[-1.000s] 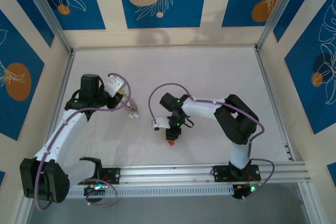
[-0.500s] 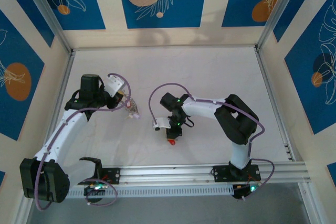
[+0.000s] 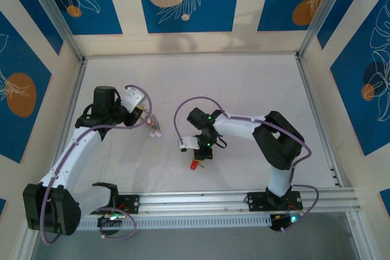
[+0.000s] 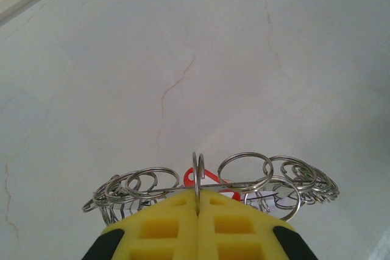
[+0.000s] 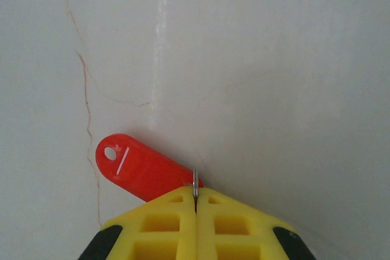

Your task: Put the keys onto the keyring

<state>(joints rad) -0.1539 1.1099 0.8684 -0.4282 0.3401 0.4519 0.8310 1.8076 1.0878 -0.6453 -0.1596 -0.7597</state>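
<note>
Right claw [image 5: 195, 204] around red key [image 5: 141, 168]

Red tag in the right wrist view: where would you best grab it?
By the thin metal ring at its near end, coming from above with the ring edge-on. The red tag shows its broad face flat, leaving little to pinch; the right gripper is shut on that ring.

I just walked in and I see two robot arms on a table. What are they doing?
They are trying to put keys on a keyring. The left fingers are pinched shut on the keyring, a bunch of little silver rings. The right fingers are shut on the thin metal loop of a red key tag. The two arms are apart over the white table, so the tag is not on the keyring yet.
</note>
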